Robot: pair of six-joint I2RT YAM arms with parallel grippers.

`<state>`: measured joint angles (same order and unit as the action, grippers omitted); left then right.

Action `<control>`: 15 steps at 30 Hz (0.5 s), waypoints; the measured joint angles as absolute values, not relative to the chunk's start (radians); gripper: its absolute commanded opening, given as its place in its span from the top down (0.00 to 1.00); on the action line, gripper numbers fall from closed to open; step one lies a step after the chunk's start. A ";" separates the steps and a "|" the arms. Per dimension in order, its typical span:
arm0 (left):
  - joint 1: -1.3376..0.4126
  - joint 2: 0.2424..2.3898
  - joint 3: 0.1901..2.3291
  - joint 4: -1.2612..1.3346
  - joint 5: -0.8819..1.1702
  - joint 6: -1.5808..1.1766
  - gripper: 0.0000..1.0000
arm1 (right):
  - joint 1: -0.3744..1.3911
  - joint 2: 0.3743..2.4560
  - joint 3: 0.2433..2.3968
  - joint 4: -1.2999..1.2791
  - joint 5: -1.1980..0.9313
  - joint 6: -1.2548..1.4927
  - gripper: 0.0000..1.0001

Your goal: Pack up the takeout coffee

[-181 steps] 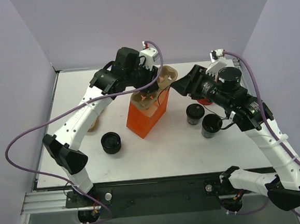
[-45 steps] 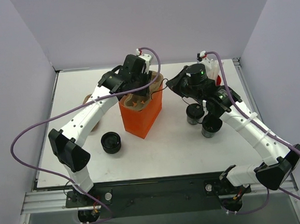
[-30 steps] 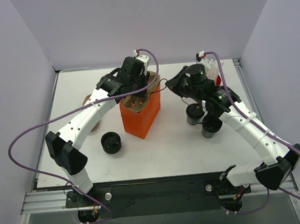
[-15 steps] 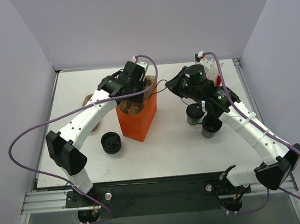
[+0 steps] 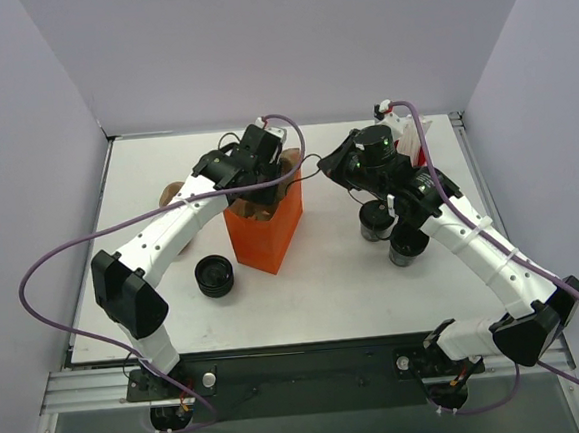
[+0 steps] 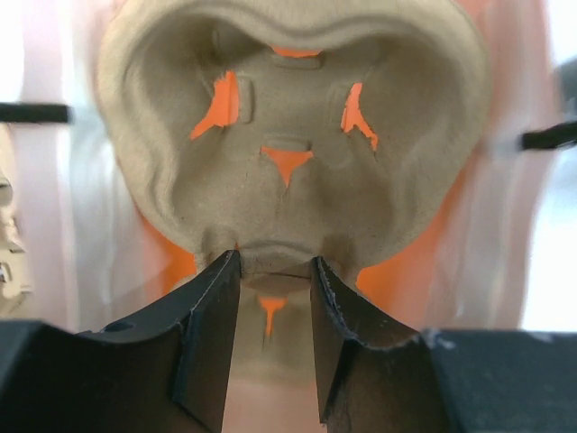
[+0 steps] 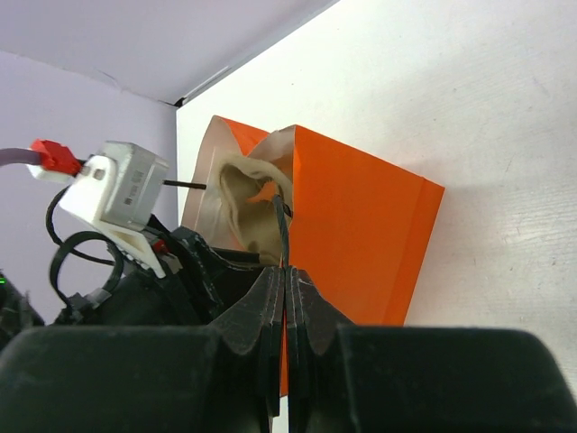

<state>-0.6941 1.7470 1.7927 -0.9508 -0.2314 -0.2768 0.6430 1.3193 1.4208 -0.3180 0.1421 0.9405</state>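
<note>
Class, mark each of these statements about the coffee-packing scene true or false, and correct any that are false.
1. The left gripper grips a pulp cup carrier at the mouth of the orange bag. True.
2. The two dark coffee cups are packed inside the bag. False: both stand on the table, to the right of the bag in the top view.
3. The right gripper is wide open. False: it is shut, pinching the bag's thin black handle.
4. The ribbed black stack sits on the table, to the left of the bag in the top view. True.
</note>
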 measured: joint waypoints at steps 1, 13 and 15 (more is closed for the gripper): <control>-0.694 1.747 1.784 -0.952 -0.231 -0.279 0.89 | 0.643 1.320 1.421 -0.318 0.142 0.941 1.00; -0.694 1.747 1.747 -0.997 -0.221 -0.302 0.89 | 0.649 1.323 1.421 -0.318 0.143 0.939 1.00; -0.694 1.747 1.744 -0.997 -0.221 -0.303 0.89 | 0.650 1.323 1.421 -0.318 0.143 0.938 1.00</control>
